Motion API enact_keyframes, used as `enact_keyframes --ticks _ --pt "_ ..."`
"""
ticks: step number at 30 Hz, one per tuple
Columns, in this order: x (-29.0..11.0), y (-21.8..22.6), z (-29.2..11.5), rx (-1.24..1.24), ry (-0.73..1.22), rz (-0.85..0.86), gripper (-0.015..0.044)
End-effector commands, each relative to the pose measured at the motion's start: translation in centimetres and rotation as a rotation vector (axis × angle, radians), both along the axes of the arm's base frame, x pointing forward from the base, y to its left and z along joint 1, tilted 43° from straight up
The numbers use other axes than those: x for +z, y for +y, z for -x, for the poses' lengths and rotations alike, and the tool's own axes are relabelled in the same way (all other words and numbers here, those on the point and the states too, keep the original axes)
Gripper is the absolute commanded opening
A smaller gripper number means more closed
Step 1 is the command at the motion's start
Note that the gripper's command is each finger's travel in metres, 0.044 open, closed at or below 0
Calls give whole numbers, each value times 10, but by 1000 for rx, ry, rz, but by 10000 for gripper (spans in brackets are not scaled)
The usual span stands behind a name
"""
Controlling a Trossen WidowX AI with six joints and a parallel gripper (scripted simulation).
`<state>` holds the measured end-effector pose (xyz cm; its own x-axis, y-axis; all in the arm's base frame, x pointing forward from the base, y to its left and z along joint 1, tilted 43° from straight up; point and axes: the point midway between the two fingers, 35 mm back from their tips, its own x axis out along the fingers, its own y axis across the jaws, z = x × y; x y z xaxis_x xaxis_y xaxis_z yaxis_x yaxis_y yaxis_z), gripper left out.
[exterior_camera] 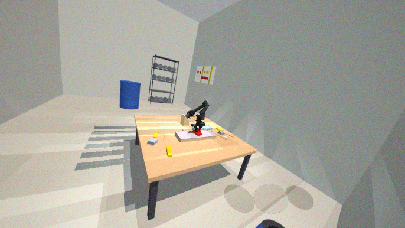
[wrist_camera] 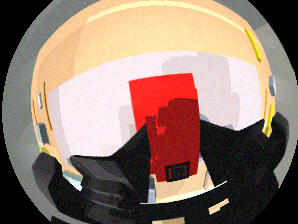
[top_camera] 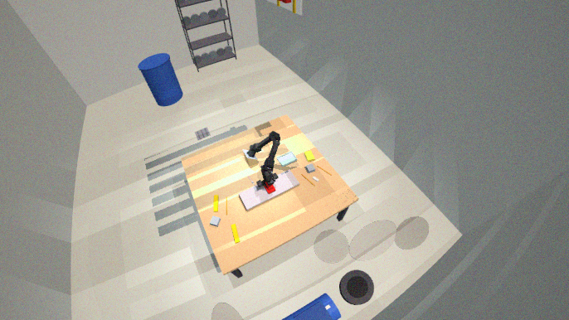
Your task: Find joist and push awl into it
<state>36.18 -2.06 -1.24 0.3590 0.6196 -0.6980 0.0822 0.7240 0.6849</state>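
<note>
Near the frame centre of the top view, the black jaws (top_camera: 269, 185) grip the red block-shaped stud finder (top_camera: 270, 189), closed partway on its body, holding it flat on the pale rectangular floor panel (top_camera: 253, 201), probably so it can sense the joist beneath.

Gripper (wrist_camera: 174, 175) fingers cover the near end of the red stud finder (wrist_camera: 165, 106); contact w/ the pale floor panel (wrist_camera: 87, 106) hidden underneath. Panel's side ends inside the wrist lens rim. Awl too small to pick out in top/exterior views. Blue drum (top_camera: 315, 308) cut off at bottom edge.
</note>
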Motion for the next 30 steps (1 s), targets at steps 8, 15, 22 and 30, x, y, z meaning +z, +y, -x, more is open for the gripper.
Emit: enact_keyframes --ticks 8,15,22,30 --pt "-12 -13 1 0 0 3 0" --pt "-20 -22 2 0 0 3 0" --pt "-27 -30 3 0 0 4 0" --pt "-36 -39 4 0 -1 4 0"
